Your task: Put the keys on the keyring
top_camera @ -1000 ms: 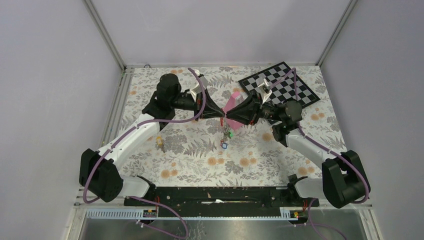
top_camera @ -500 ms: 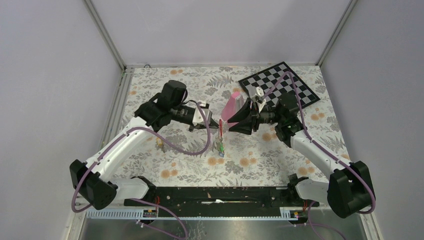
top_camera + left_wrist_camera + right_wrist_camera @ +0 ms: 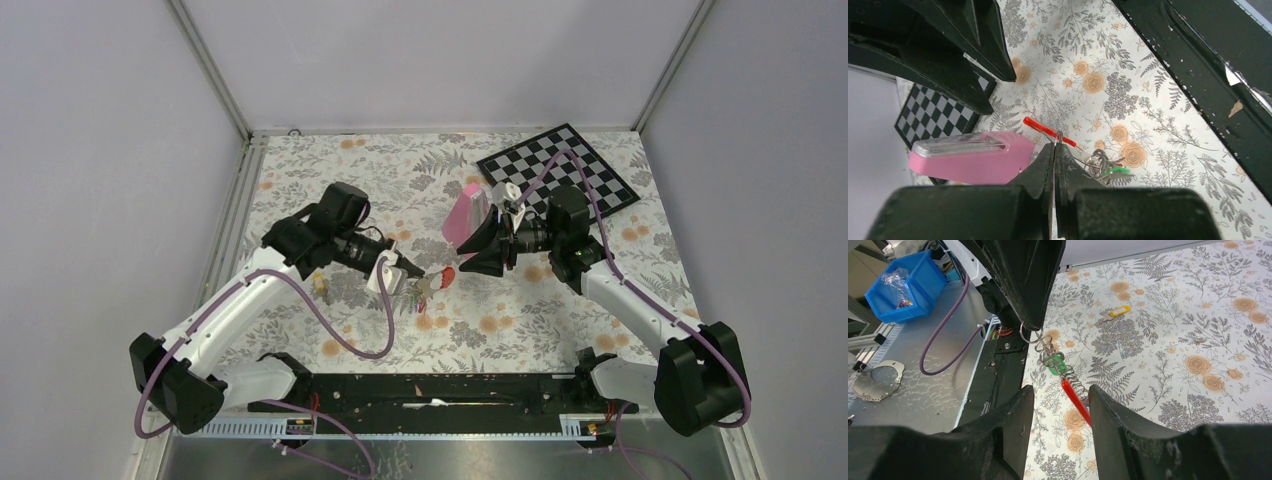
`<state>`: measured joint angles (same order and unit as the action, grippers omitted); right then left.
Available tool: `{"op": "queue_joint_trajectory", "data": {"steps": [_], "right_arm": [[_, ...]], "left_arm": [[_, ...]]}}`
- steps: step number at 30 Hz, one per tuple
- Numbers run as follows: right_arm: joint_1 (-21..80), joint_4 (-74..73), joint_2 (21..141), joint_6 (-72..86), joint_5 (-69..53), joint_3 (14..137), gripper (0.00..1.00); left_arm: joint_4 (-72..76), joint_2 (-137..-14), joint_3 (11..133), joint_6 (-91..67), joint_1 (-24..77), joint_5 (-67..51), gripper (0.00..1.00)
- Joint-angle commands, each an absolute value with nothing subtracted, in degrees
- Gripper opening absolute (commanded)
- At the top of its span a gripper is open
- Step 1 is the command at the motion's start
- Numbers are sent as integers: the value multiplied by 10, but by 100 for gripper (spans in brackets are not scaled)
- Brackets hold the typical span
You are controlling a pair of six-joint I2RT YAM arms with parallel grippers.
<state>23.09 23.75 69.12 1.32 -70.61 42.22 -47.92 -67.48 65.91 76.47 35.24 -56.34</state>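
My left gripper is shut on a thin metal loop of the keyring. The keyring's red bar sticks out past the fingertips. A bunch of keys, one with a green head, hangs from it well above the tablecloth. In the right wrist view the red bar and the green-headed key hang between my open right gripper's fingers. The right gripper is just right of the red bar and holds nothing. A loose yellow-headed key lies on the cloth.
A pink box-shaped object stands just behind the grippers. A checkerboard lies at the back right. The black base rail runs along the near edge. A blue bin sits off the table.
My left arm has swung nearer and lower with the keyring, which still hangs well above the cloth with its red bar towards the right gripper. The right gripper has moved lower and opened wider.
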Motion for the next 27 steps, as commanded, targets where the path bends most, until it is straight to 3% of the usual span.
{"op": "queue_joint_trajectory", "data": {"steps": [1, 7, 12, 20, 24, 27], "right_arm": [[229, 229, 686, -15, -709, 448, 51], [231, 255, 695, 28, -709, 462, 51], [233, 240, 701, 28, -697, 481, 51], [233, 113, 683, -87, -658, 495, 53], [234, 59, 679, -135, -658, 503, 60], [235, 34, 691, -137, -646, 524, 60]], "left_arm": [[-416, -664, 660, 692, 352, -577, 0], [-298, -674, 652, 420, 352, -540, 0], [-258, -684, 654, 303, 352, -523, 0], [-252, -691, 671, 233, 300, -536, 0], [-300, -701, 706, 236, 236, -570, 0], [-331, -701, 731, 235, 177, -588, 0]]}}
